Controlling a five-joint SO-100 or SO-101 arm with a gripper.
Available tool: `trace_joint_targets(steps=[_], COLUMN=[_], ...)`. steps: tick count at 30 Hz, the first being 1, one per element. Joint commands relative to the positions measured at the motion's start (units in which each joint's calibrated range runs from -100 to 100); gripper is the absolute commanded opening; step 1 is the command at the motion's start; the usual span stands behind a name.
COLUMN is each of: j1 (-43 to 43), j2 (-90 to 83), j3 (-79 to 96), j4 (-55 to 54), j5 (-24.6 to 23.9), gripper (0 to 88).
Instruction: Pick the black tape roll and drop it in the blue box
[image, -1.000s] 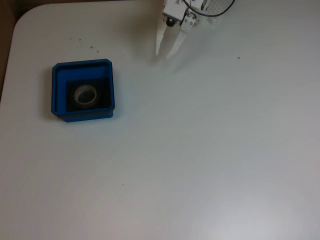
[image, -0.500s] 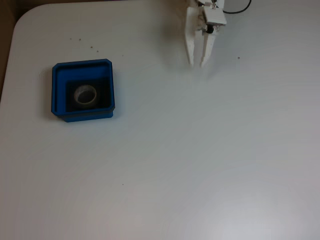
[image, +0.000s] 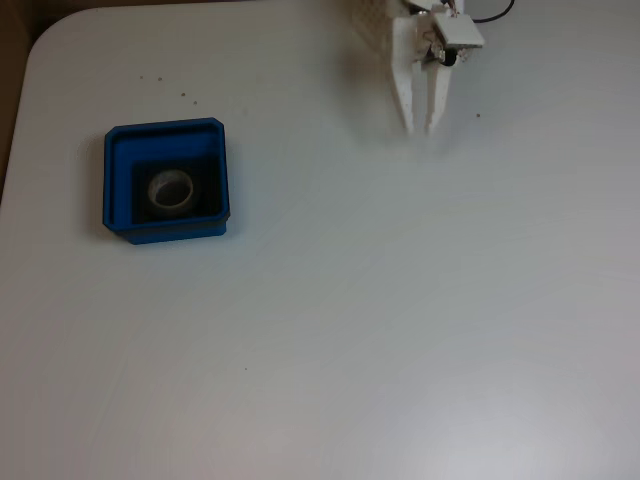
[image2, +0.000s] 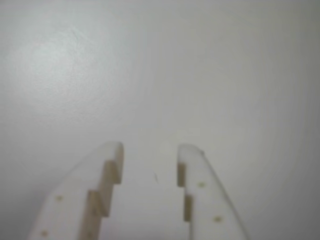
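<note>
Fingers (image: 419, 131) hanging slightly parted, empty, near worktop (image: 400, 330) far edge; black tape roll (image: 171, 189) lying in blue box (image: 166, 134), likely light, rigid; grip across ring wall.

your white plastic two-finger gripper (image: 420, 130) has tapered fingers (image2: 82, 200) with stepped inner edges and small holes; a black cable (image: 495, 15) trails behind.

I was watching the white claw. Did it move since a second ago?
Yes. In the fixed view the gripper slid right, farther from the blue box, which stayed put.
</note>
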Motion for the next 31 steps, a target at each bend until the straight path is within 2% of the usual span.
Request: trace_joint_targets(steps=[1, 10, 31], j1=[-0.07, -0.07, -0.07], j2=[-0.52, -0.52, -0.52], j3=[0.81, 0.81, 0.81], j4=[-0.29, -0.29, -0.37], j5=[0.26, 0.26, 0.08], gripper=[9.1, 2.9, 2.9])
